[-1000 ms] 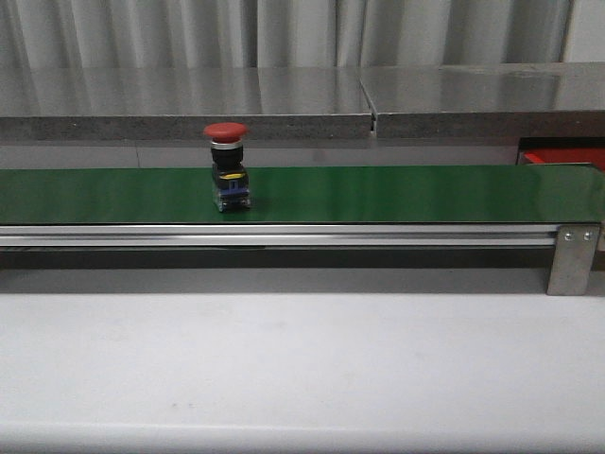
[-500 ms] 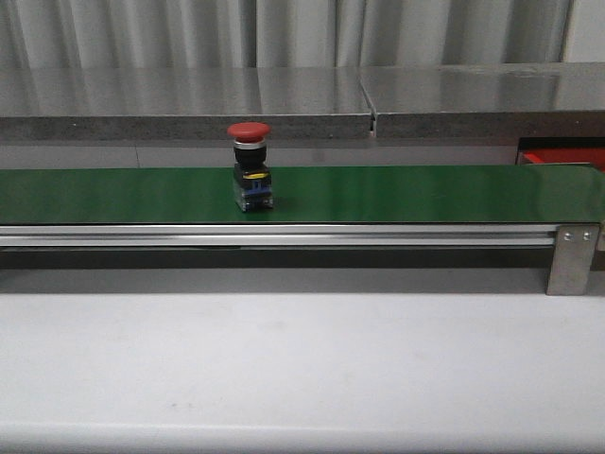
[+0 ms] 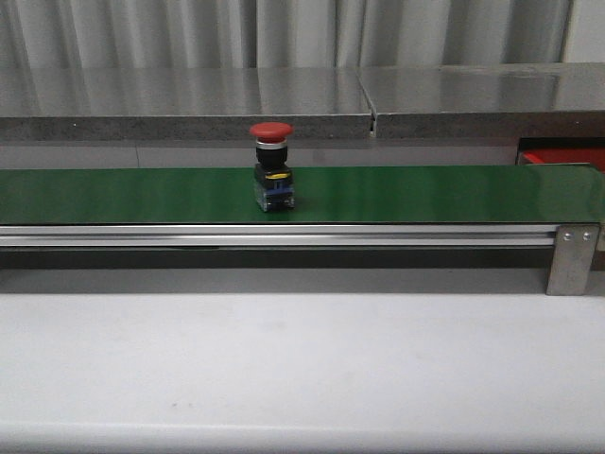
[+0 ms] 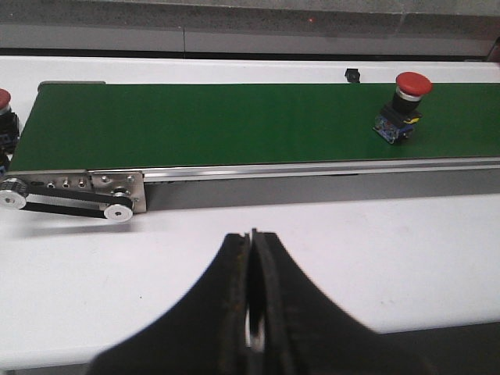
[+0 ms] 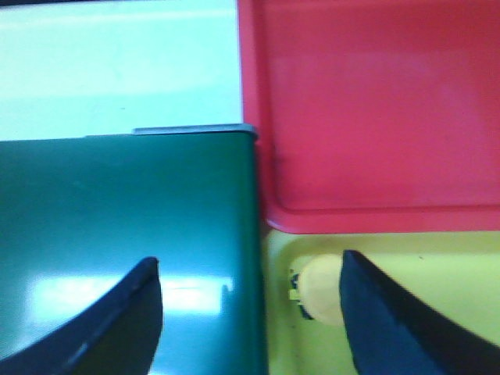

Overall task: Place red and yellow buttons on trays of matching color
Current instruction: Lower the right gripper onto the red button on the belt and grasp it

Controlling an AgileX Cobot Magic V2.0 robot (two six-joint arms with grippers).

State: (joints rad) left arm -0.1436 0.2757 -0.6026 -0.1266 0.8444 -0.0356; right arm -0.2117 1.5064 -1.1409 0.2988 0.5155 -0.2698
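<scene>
Nearest in the front view, a white table (image 3: 302, 369) is seen, and beyond it the long green belt (image 3: 397, 194) on its metal rail. A red button (image 3: 272, 165) is stood upright on the belt, a little left of its middle, with its red cap above a black and blue body. At the far right, past the belt's end, a strip of the red tray (image 3: 562, 157) is visible.

The left gripper (image 4: 252, 297) is held above the white table with its fingers pressed together — nothing is gripped between them.

The right gripper (image 5: 250, 312) is spread wide and empty over the belt's end. Just beside that end the red tray is set against a yellow tray (image 5: 406, 273), in which a yellow button (image 5: 320, 291) lies — partly hidden by one finger.
</scene>
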